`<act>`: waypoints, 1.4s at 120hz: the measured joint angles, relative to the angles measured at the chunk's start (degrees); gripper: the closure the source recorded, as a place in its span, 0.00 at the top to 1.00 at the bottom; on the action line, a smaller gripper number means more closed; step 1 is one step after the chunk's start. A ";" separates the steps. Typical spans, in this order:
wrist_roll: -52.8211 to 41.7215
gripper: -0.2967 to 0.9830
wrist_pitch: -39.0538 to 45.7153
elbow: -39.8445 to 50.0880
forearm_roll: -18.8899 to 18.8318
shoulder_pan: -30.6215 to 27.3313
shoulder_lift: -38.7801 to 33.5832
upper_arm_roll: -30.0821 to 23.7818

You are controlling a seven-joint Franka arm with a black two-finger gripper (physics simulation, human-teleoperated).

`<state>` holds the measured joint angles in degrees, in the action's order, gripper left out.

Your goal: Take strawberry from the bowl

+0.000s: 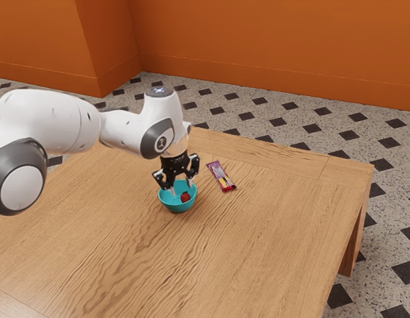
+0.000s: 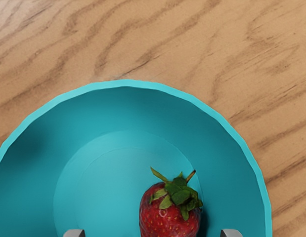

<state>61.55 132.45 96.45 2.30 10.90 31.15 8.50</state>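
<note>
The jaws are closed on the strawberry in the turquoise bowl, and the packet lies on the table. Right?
Not quite: the wrist view shows the jaws open, with a gap on each side of the strawberry. It is in the turquoise bowl, and the packet lies on the table.

Wooden table, set with a bowl and a wrapped snack bar
The pale brown tabletop was marked all over by dark, wavy grain, and a leg was seen beneath its edge at the exterior view's right. A round turquoise bowl was set upright on the wood; near it, apart and toward the exterior view's right, a snack bar in a purple, red and yellow wrapper was laid flat.
</note>
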 joint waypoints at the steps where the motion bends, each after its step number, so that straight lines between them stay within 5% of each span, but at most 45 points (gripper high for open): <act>1: -0.07 0.48 0.03 -0.04 0.08 -0.01 0.04 0.00; 168: -13.91 0.47 2.32 -2.29 4.61 -1.32 5.22 -0.07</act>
<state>47.65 134.77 94.16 6.91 9.59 36.36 8.43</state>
